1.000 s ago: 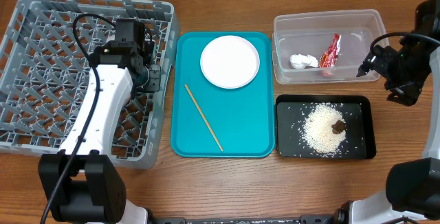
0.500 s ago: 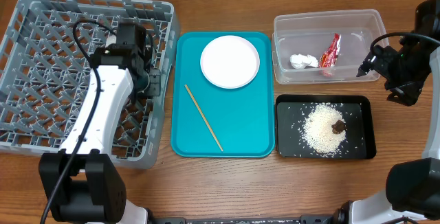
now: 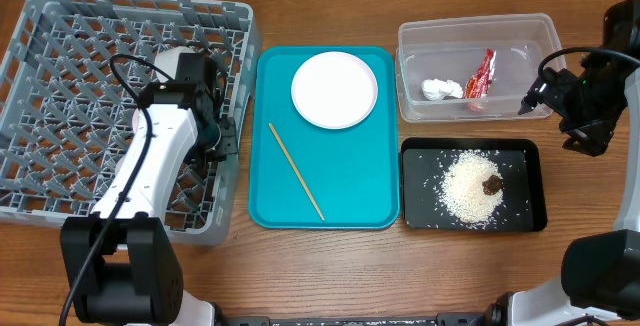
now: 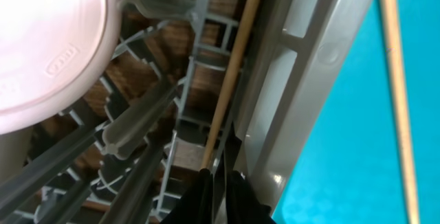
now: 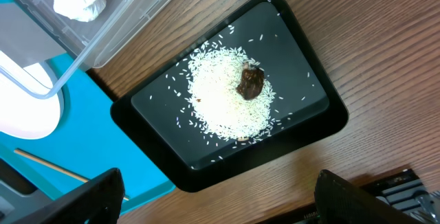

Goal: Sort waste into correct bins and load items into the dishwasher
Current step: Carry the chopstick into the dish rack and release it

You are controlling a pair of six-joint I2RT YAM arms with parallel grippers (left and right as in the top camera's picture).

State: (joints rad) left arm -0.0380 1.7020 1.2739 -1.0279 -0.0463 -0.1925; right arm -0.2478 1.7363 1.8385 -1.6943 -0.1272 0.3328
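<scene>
left gripper (image 4: pixel 218 189) pinched shut on chopstick (image 4: pixel 231 80) inside rack (image 4: pixel 309 66), right edge | right gripper (image 5: pixel 220 188) fingers wide apart, empty, above black tray (image 5: pixel 295 45)

White plate (image 3: pixel 335 89) on teal tray (image 3: pixel 355 181)

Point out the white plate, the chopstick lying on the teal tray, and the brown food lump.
white plate (image 3: pixel 335 89): overhead view, centre of its face.
chopstick (image 3: pixel 295 171): overhead view, midway along its length.
brown food lump (image 5: pixel 250 83): right wrist view, middle of the lump.
</scene>
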